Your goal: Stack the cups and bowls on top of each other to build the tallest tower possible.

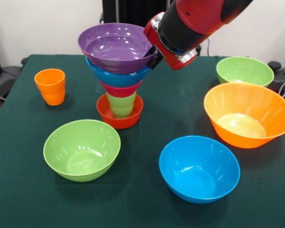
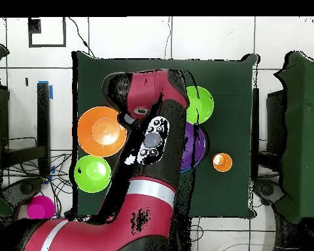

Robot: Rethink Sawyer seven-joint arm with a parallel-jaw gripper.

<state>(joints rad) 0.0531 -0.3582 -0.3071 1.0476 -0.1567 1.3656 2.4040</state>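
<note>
Fingers can be made out at the purple bowl [image 1: 118, 47], and the gripper is closed; it meets that bowl's rim atop the tower [image 1: 119, 85], near the table's [image 1: 147, 204] far edge.

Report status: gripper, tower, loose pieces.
Gripper at purple bowl rim, fingers closed. Tower five high, red-orange bowl at base. Orange cup still loose.

Glossy plastic bowls [image 1: 199, 168] and orange cup [image 1: 51, 86] (smooth, reflective) sit on the counter's [image 1: 142, 209] matt green cloth.
</note>
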